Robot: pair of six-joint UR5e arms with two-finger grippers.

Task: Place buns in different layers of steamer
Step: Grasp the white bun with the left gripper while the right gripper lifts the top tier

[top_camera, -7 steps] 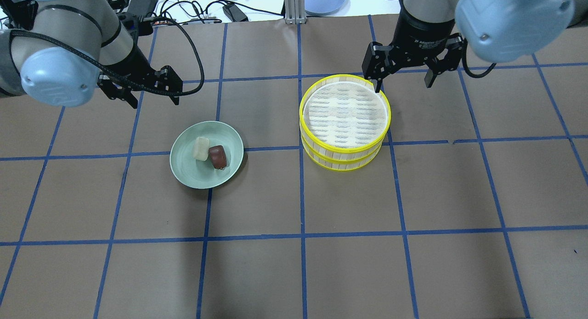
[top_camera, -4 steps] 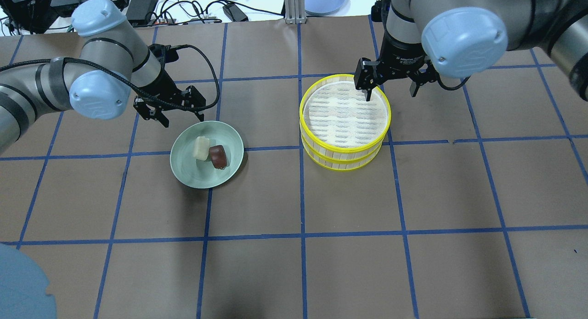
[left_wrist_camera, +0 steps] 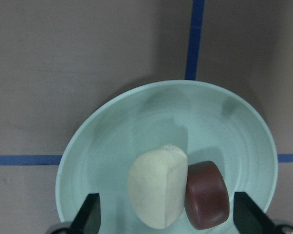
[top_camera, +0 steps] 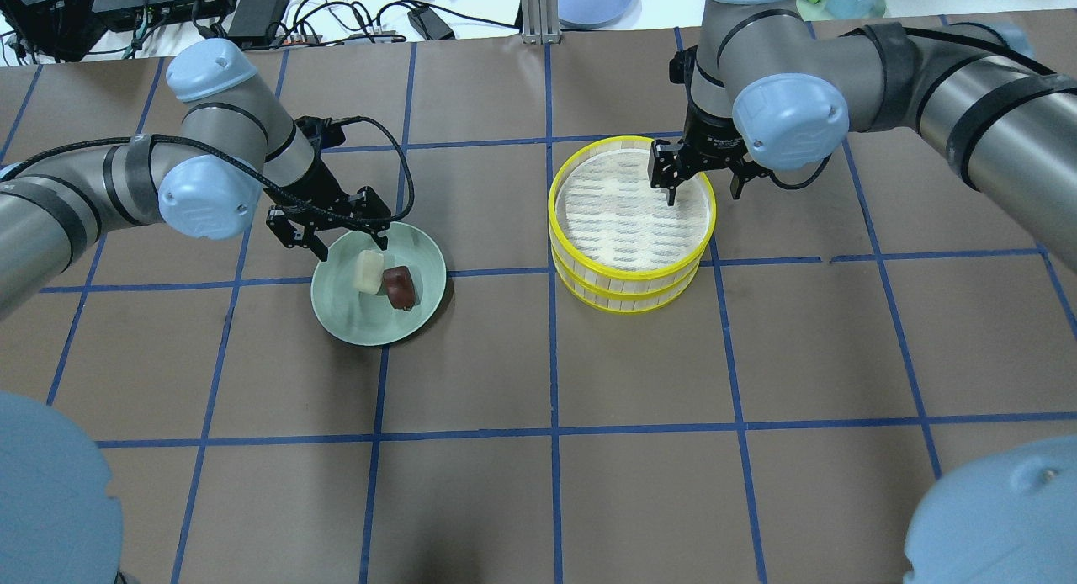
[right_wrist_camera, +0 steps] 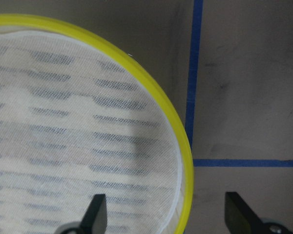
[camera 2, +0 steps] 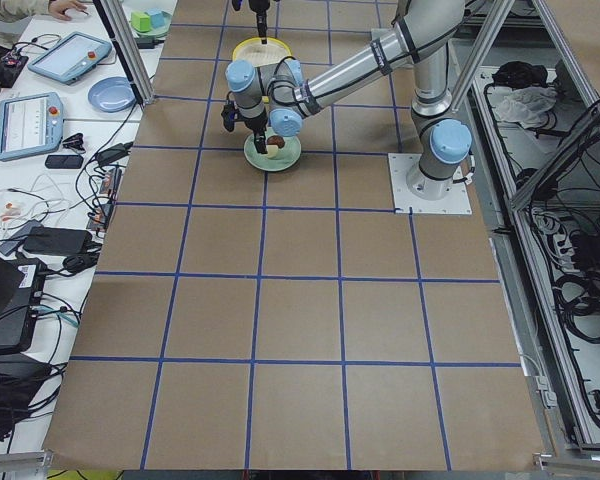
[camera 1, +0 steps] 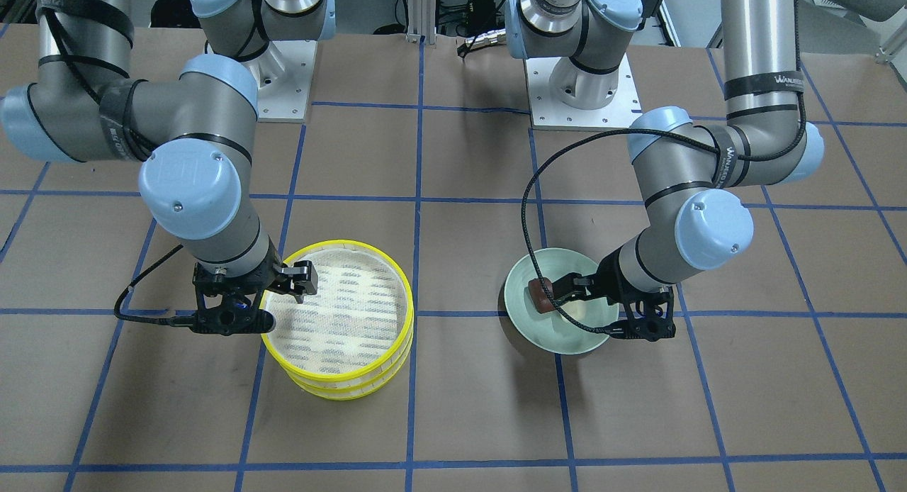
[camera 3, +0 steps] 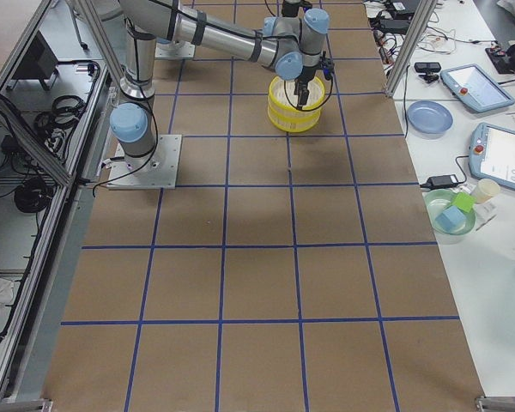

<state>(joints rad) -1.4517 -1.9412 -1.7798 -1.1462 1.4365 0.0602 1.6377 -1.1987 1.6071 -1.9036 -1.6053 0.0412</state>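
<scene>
Two wide-spread grippers point downward: left gripper over rounded cream bun and glossy reddish-brown bun on smooth green plate; right gripper straddling yellow rim of top mesh-lined steamer tray.

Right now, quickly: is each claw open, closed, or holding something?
Left claw: open, empty, spread above the cream bun and brown bun.
Right claw: open, empty, straddling the rim of the top steamer layer.

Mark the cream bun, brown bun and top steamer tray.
cream bun (left_wrist_camera: 158,187): left wrist view, top face.
brown bun (left_wrist_camera: 206,195): left wrist view, top face.
top steamer tray (right_wrist_camera: 186,151): right wrist view, yellow rim.
</scene>
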